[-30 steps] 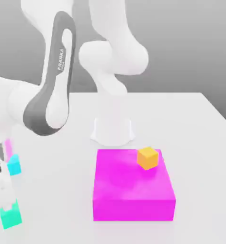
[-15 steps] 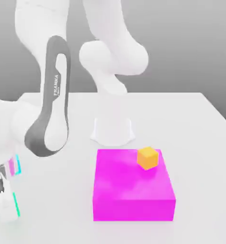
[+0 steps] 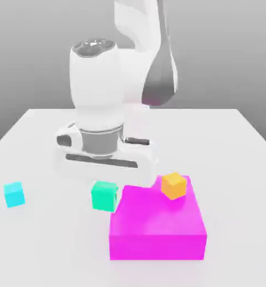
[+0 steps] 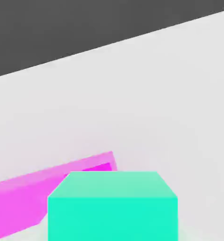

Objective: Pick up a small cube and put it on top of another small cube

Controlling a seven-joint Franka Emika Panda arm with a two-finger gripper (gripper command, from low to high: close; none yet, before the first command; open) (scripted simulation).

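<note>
Magenta block: a large flat magenta block (image 3: 157,227) is seen nearest on the white bench (image 3: 236,146).
Orange cube: a small plain orange cube (image 3: 174,185) is set on the block's far corner.
Green cube: a small sea-green cube (image 3: 104,195) is held off the bench, just beside the block.
Tool: the tool (image 3: 104,182) is pinched on the green cube.
Cyan cube: a small sky-blue cube (image 3: 14,194) is seen well apart, at the exterior view's left.

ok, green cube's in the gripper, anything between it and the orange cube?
Nothing visible. The green cube hangs under the gripper, off the magenta block's corner; the orange cube sits on that block with its top bare.
</note>
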